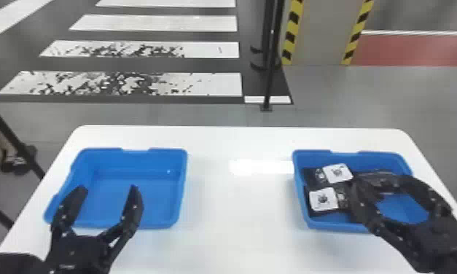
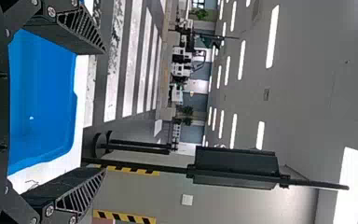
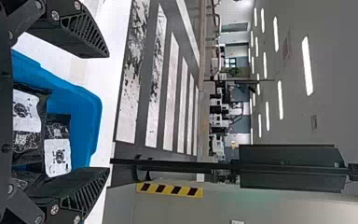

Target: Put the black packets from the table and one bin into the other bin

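Blue, shallow and rectangular, two bins stand well apart on a white table with rounded corners: we label them the left blue bin and the right blue bin. Within the right blue bin we find the task's black packets, glossy and bearing white square labels. One packet lies toward the far side; a second packet lies nearer us, just beside the first.

We see the left gripper, black with two flat fingers, over the near part of the left blue bin; its fingers stand wide apart, with nothing between them. The black right gripper is over the right blue bin, near the labelled packets. In its own wrist view we see its two fingers spread apart and gripping no packet.

Beyond the table, we observe white floor stripes, a slender black post and a grey column edged in yellow and black.
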Motion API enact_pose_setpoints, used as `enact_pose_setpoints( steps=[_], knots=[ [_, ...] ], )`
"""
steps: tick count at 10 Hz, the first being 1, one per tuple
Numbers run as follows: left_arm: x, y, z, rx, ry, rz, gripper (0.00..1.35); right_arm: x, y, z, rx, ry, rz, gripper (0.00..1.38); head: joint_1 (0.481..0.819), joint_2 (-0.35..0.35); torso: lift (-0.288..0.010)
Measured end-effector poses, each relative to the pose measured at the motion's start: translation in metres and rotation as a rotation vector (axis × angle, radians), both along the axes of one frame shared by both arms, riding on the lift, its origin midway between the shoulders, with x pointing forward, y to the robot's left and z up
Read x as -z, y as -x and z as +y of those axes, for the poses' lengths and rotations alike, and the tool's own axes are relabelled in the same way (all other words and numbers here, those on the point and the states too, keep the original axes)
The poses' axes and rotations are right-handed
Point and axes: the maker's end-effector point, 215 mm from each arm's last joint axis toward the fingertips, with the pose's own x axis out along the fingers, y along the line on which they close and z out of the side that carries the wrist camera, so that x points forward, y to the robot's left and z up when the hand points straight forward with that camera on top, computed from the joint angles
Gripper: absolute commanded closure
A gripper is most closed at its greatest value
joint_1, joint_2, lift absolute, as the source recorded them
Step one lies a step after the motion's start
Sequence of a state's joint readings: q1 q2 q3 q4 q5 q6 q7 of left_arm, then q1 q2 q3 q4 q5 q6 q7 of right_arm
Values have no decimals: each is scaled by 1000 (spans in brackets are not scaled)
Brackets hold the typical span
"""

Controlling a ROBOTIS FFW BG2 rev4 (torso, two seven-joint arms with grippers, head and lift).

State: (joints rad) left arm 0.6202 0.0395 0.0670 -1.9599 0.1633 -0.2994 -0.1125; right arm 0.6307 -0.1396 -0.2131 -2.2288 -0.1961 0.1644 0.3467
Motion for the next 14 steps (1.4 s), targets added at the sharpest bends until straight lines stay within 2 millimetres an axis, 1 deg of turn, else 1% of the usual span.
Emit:
enact_pose_setpoints(
  steps=[4, 10, 14],
  knots=[
    [-1, -1, -3, 11, -3, -2, 145, -10, 3, 4, 0, 28, -12, 167, 695, -8, -110],
    [-3, -1, -3, 16, -4, -9, 145, -13, 3, 5, -1, 27, -19, 167, 695, -5, -110],
    [-3, -2, -4, 20, 2, -9, 145, -14, 2, 10, -13, 33, -25, 167, 695, 0, -110]
  ],
)
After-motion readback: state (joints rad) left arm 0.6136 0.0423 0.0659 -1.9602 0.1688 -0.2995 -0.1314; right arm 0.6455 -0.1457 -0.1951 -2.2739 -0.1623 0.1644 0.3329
